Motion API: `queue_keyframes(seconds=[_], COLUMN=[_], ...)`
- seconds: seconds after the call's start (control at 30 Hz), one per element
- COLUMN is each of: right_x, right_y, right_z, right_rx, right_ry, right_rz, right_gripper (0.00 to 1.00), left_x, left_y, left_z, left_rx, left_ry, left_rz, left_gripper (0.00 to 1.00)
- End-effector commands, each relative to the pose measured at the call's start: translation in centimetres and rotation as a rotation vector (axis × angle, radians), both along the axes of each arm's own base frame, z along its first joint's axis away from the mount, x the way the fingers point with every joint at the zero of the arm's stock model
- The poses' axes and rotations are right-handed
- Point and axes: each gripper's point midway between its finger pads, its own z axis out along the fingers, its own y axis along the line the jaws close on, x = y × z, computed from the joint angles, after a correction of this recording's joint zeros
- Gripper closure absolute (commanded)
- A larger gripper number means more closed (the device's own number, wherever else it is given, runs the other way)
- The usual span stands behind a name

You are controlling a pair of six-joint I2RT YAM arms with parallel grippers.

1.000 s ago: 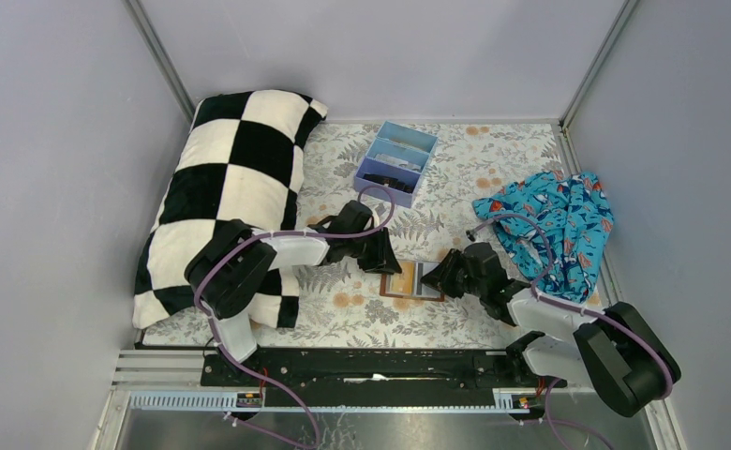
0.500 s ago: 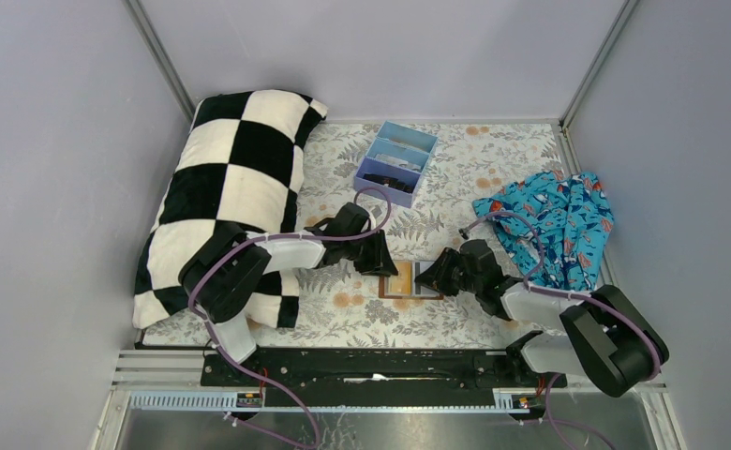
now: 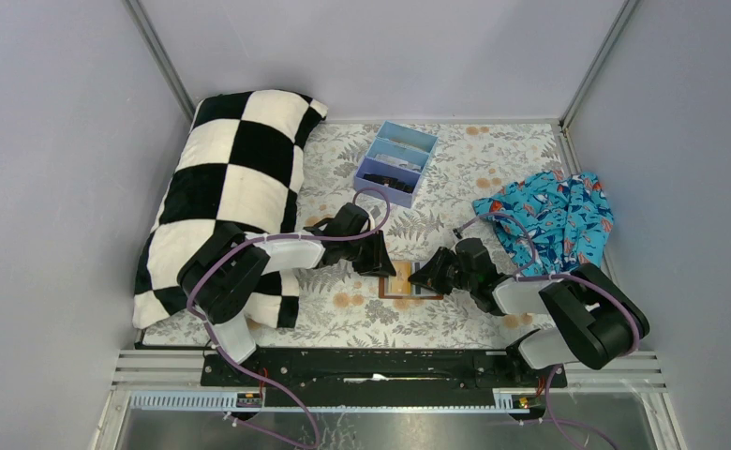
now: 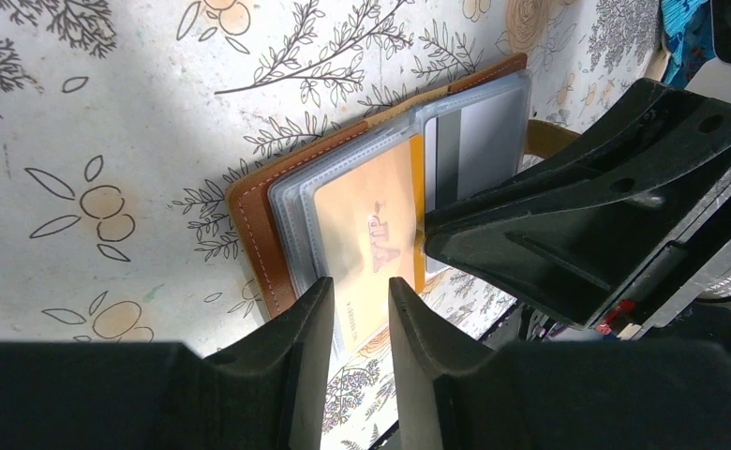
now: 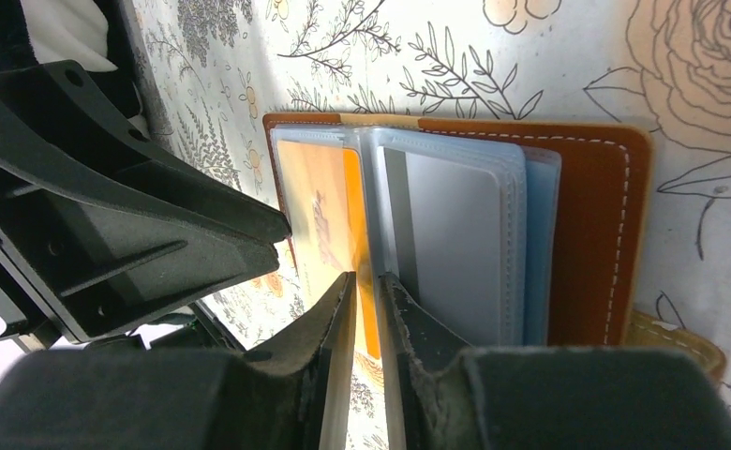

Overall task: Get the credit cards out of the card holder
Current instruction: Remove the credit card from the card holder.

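Floral cloth covers the worktop (image 3: pixel 493 159); the job lies at its near middle. The right fingers (image 5: pixel 324 347) stand at a thin slit over the inner edge of the yellow card (image 5: pixel 320 225); whether they pinch it I cannot tell. The left fingers (image 4: pixel 296 356) are narrowly apart, holding nothing, above the same sleeve. Under both lies the open card holder (image 5: pixel 587 234), flat, with a grey card (image 5: pixel 455 244) sleeved alongside. Best to pin the leather with the left, grip card rather than plastic, and draw straight along the sleeve.
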Motion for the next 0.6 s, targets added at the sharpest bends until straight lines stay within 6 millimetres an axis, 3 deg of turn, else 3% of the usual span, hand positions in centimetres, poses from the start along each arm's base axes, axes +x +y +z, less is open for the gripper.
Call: queue_keyframes(seconds=[0.0,0.13,0.43,0.57], right_x=[-0.3,-0.3,-0.3,-0.4], right_y=[-0.4,-0.4,-0.1,-0.2], right_z=[-0.9,-1.0,-0.9,-1.0], right_rx=[-0.014,-0.014,0.002,0.004], right_ry=[0.025,0.027,0.032,0.036], right_rz=[-0.006,-0.008,-0.004,-0.009], right_gripper=[0.78,0.78,0.79,0.92], left_x=[-0.4,-0.6,-0.7,-0.8], left_y=[0.8,0.7,0.3,0.3], left_z=[-1.3,-2.0,-2.9,-3.4], left_rx=[0.036,0.048,0.045,0.054], left_ry=[0.008,0.026,0.039,0.05], left_rz=[0.001,0.0,-0.008,-0.007], left_gripper=[0.68,0.72,0.93,1.0])
